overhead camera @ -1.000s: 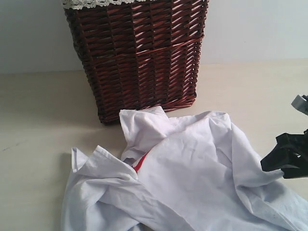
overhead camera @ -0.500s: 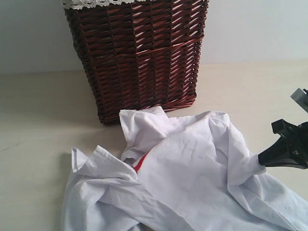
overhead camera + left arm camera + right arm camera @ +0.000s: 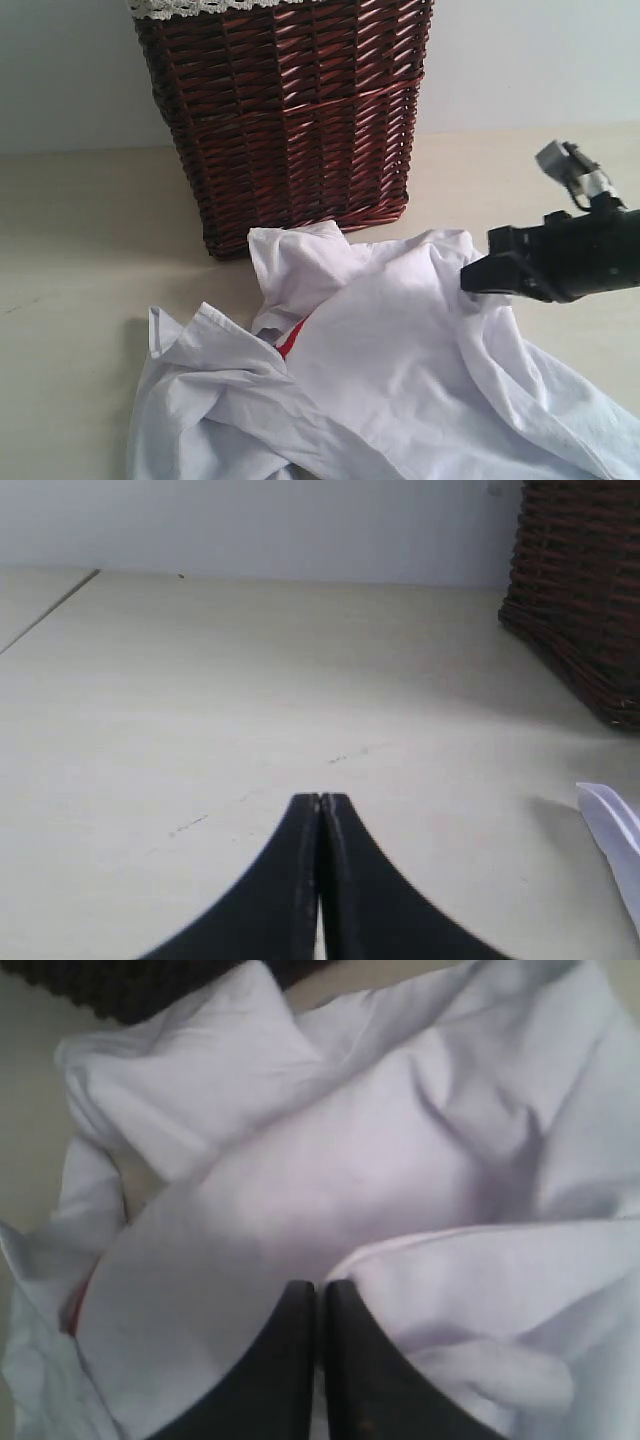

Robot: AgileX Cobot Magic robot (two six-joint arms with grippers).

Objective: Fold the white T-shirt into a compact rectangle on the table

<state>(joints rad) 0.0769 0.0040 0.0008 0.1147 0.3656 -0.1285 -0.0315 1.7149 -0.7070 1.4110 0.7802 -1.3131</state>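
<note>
The white T-shirt [image 3: 400, 360] lies crumpled on the pale table [image 3: 80, 230] in front of the basket, with a sliver of its red patch [image 3: 288, 342] showing in a fold. My right gripper [image 3: 468, 278] reaches in from the right and is shut on a fold of the shirt near its far right edge, lifting it slightly. In the right wrist view the closed fingertips [image 3: 320, 1285] sit against white cloth [image 3: 330, 1160]. My left gripper [image 3: 320, 797] is shut and empty over bare table [image 3: 250, 680], with a shirt corner [image 3: 615, 820] beside it. The neck tag is hidden.
A tall dark red-brown wicker basket [image 3: 290, 120] with white lace trim stands just behind the shirt, touching its far edge; it also shows in the left wrist view [image 3: 590, 590]. A pale wall runs behind the table. Bare tabletop lies left of the shirt.
My right gripper has moved left and toward the basket, carrying the shirt's right fold with it; that fold now rises to the fingertips. The rest of the shirt has stayed put.
</note>
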